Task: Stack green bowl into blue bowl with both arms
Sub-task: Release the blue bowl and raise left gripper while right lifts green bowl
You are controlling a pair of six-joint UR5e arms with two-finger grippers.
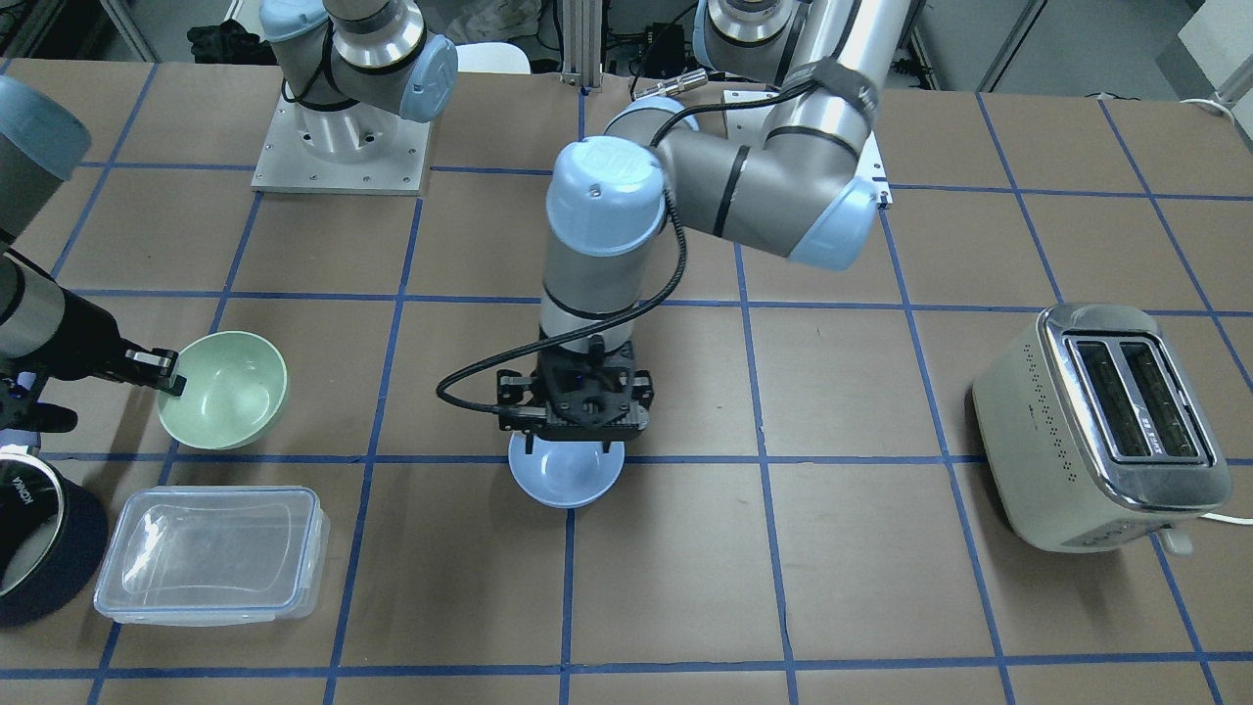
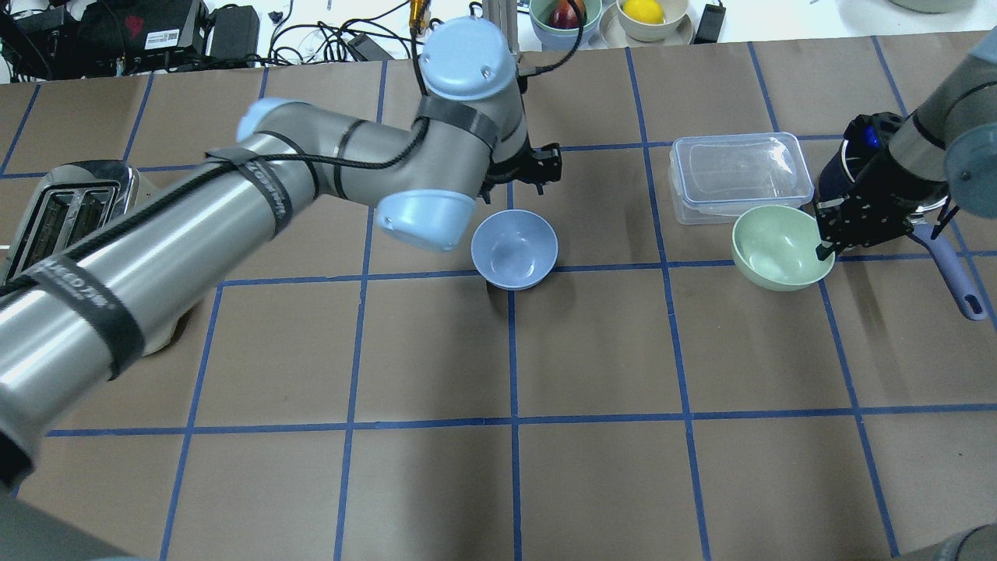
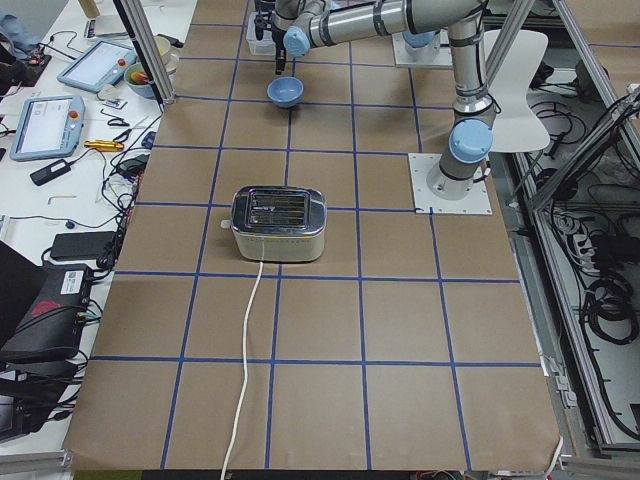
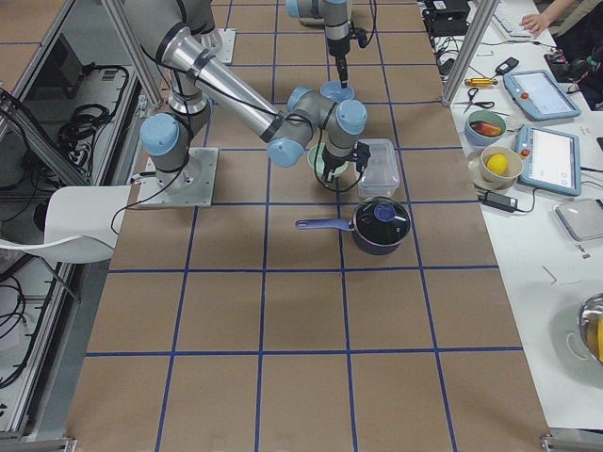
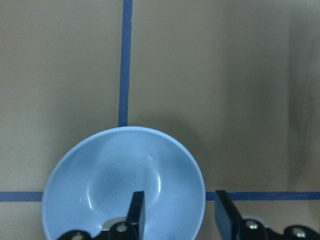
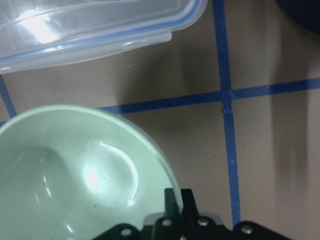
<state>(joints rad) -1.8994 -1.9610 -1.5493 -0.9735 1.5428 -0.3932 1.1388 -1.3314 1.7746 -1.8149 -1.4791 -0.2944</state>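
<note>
The blue bowl (image 1: 566,478) sits upright near the table's middle and also shows in the overhead view (image 2: 514,249). My left gripper (image 1: 568,446) hangs straight over it, open. In the left wrist view one finger (image 5: 136,210) is high above the blue bowl (image 5: 115,180) and the other is outside its rim, neither pressing it. The green bowl (image 1: 227,389) is tilted beside the clear container and also shows in the overhead view (image 2: 779,248). My right gripper (image 1: 174,382) is shut on its rim, as the right wrist view (image 6: 179,200) shows.
A clear blue-rimmed container (image 1: 210,553) lies next to the green bowl. A dark pot (image 1: 34,534) with a purple handle (image 2: 954,273) stands beyond it. A toaster (image 1: 1101,426) stands at the table's other end. Fruit bowls (image 2: 565,15) sit past the far edge.
</note>
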